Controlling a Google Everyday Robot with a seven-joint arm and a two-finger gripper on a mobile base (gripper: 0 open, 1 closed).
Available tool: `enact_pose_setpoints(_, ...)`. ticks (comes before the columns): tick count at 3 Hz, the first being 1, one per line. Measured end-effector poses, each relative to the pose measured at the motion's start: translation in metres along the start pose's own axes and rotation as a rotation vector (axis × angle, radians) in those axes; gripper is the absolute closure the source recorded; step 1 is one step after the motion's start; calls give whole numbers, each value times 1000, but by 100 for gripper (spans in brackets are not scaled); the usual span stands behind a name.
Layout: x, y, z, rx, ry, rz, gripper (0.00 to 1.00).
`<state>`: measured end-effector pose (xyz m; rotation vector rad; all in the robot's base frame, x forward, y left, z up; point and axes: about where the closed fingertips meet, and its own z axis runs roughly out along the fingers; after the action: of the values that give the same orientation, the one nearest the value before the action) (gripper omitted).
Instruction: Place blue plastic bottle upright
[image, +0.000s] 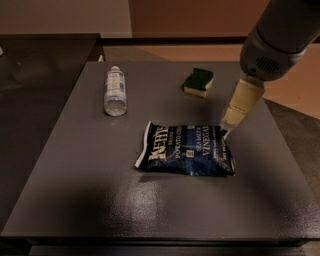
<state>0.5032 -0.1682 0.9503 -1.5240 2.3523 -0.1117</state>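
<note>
Got the blue plastic bottle (115, 91) flat on its side at the upper left of the surface (75, 200), cap toward the top edge, so not upright yet. Middle: chip bag (186, 149) and green sponge (198, 82), just clutter, well apart from it. Right: gripper (235, 117) hanging over the bag's upper right corner, nowhere near the bottle. Can't tell if open or closed.

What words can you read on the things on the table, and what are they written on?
"POTATO CHIPS": on the dark blue chip bag.
"SEA SALT & VINEGAR": on the same bag.
The big white brand word on the bag: too blurred to read for sure.
The label of the blue plastic bottle: too small to read.
The green sponge and the gripper, which hovers at the bag's upper right corner: no words.
</note>
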Motion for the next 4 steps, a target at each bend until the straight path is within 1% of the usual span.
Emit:
enact_pose_setpoints(1, -28, -18, 15, 14, 2, 128, 0)
enact_pose_setpoints(2, -57, -37, 28, 20, 25, 265, 0)
enact_pose_setpoints(3, -88, -52, 41, 9, 68, 403, 0)
enact_pose_setpoints(4, -125, -59, 54, 6, 106, 533, 0)
